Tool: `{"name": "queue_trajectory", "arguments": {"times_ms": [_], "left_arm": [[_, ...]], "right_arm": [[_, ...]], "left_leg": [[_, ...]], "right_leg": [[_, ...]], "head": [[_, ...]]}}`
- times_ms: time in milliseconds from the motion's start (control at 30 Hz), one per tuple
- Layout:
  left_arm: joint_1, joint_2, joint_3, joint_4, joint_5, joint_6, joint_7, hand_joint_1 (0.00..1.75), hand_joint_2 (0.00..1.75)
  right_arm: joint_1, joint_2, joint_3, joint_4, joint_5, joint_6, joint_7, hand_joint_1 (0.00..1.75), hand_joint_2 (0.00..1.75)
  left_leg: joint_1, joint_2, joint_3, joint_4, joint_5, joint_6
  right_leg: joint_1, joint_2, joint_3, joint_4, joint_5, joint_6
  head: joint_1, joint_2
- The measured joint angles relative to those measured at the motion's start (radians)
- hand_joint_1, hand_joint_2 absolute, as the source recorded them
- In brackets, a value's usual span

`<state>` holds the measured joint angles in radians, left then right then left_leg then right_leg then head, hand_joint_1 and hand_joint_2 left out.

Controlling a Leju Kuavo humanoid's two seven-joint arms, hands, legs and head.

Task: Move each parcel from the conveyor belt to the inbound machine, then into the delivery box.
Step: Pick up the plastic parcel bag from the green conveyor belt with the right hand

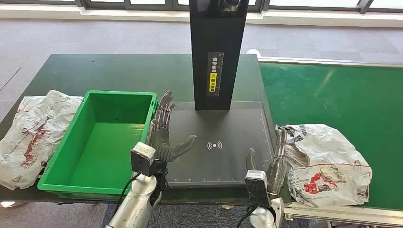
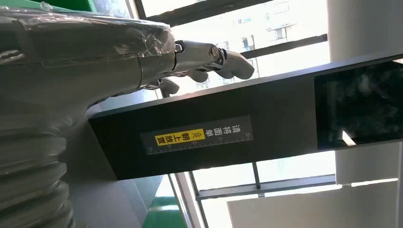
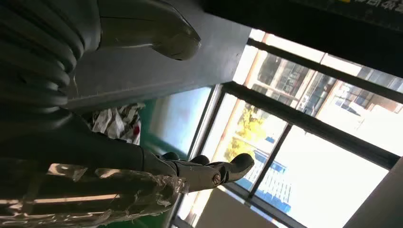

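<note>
Right hand: the silver right hand (image 1: 275,159) stood fingers up, holding nothing, just beside the parcel, probably to gather it; contact unclear.
Left hand: the silver left hand (image 1: 164,130) was spread wide over the pad's edge.
Parcel: a crumpled white plastic mail bag (image 1: 325,164), red print, lay on the green conveyor belt (image 1: 342,95).
Machine: the black scanner pad with upright column (image 1: 218,142) awaited it.
Box: the green plastic crate (image 1: 102,142) sat beside the pad.

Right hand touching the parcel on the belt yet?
Cannot tell. In the head view the right hand stands edge-on against the parcel, its fingers overlapping the crumpled wrap; no plain gap or contact.
</note>
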<state>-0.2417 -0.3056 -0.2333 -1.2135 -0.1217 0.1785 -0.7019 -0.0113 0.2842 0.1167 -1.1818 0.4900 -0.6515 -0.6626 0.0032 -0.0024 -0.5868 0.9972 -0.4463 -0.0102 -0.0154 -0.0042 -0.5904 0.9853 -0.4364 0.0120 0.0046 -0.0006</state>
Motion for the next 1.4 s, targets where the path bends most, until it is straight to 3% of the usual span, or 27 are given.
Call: {"name": "queue_trajectory", "arguments": {"times_ms": [67,167,267,500,633,867,1000,1067,1200,1400], "left_arm": [[0.003,0.0,0.002,-0.001,0.002,0.0,0.0,0.0,1.75],[0.012,0.001,0.01,-0.01,0.009,-0.001,0.0,0.0,1.75],[0.018,0.001,0.029,-0.022,0.017,-0.006,0.0,0.0,1.75],[0.03,0.002,0.064,-0.032,0.036,-0.017,0.0,0.0,1.75],[0.032,0.002,0.074,-0.032,0.02,0.022,0.0,0.0,1.75],[0.056,0.006,0.084,-0.031,-0.057,0.208,0.0,0.0,1.75],[0.087,0.011,0.087,-0.042,-0.06,0.242,0.0,0.0,1.75],[0.095,0.013,0.096,-0.051,-0.061,0.247,0.0,0.0,1.75],[0.115,0.014,0.122,-0.071,-0.057,0.25,0.0,0.0,1.75],[0.131,0.015,0.149,-0.093,-0.055,0.249,0.0,0.0,1.75]], "right_arm": [[0.0,0.0,-0.029,-0.007,0.126,-0.018,0.051,0.0,1.75],[-0.006,0.003,-0.136,-0.04,0.475,-0.042,0.205,0.0,1.75],[-0.032,0.006,-0.259,-0.067,0.706,-0.046,0.308,0.0,1.75],[-0.089,0.01,-0.461,-0.077,0.854,-0.047,0.343,0.0,1.75],[-0.155,0.009,-0.575,-0.039,0.913,-0.047,0.335,0.0,1.75],[-0.25,0.003,-0.755,0.039,0.931,-0.047,0.272,0.0,1.75],[-0.34,-0.05,-0.866,0.232,0.663,-0.045,0.125,0.0,1.75],[-0.371,-0.091,-0.901,0.351,0.551,-0.043,0.091,0.0,1.75],[-0.393,-0.145,-0.931,0.486,0.545,-0.045,0.139,0.0,1.75],[-0.402,-0.175,-0.953,0.563,0.632,-0.046,0.255,0.0,1.75]], "left_leg": [[0.0,0.0,0.0,0.0,0.0,0.0],[0.0,-0.001,0.0,0.0,0.0,0.0],[0.0,-0.002,-0.001,0.0,0.0,0.0],[0.0,-0.003,0.0,0.0,0.0,0.0],[0.0,-0.002,0.0,0.0,0.0,0.0],[0.0,-0.002,0.0,0.0,0.0,0.0],[0.0,-0.002,0.0,0.0,0.0,0.001],[0.0,-0.004,0.0,0.001,0.0,0.001],[0.0,-0.004,0.0,0.001,0.0,0.001],[0.0,-0.004,0.0,0.0,0.0,0.001]], "right_leg": [[0.0,0.0,0.0,0.0,0.0,0.0],[0.0,-0.001,0.0,0.0,0.0,0.0],[0.0,-0.002,0.0,0.0,0.0,0.0],[0.0,-0.004,0.0,0.0,0.0,0.0],[0.0,-0.004,0.0,0.0,0.0,0.0],[0.0,-0.003,0.0,0.0,0.0,0.0],[0.0,-0.003,0.0,0.0,0.0,0.0],[0.0,-0.005,0.001,0.0,0.0,0.001],[0.0,-0.005,0.001,0.0,0.0,0.001],[0.0,-0.005,0.001,0.0,0.0,0.001]], "head": [[0.0,0.0],[0.0,0.0],[0.0,0.0],[0.0,0.0],[0.0,0.0],[0.0,0.0],[0.0,0.0],[0.0,0.0],[0.0,0.0],[0.0,0.0]]}}
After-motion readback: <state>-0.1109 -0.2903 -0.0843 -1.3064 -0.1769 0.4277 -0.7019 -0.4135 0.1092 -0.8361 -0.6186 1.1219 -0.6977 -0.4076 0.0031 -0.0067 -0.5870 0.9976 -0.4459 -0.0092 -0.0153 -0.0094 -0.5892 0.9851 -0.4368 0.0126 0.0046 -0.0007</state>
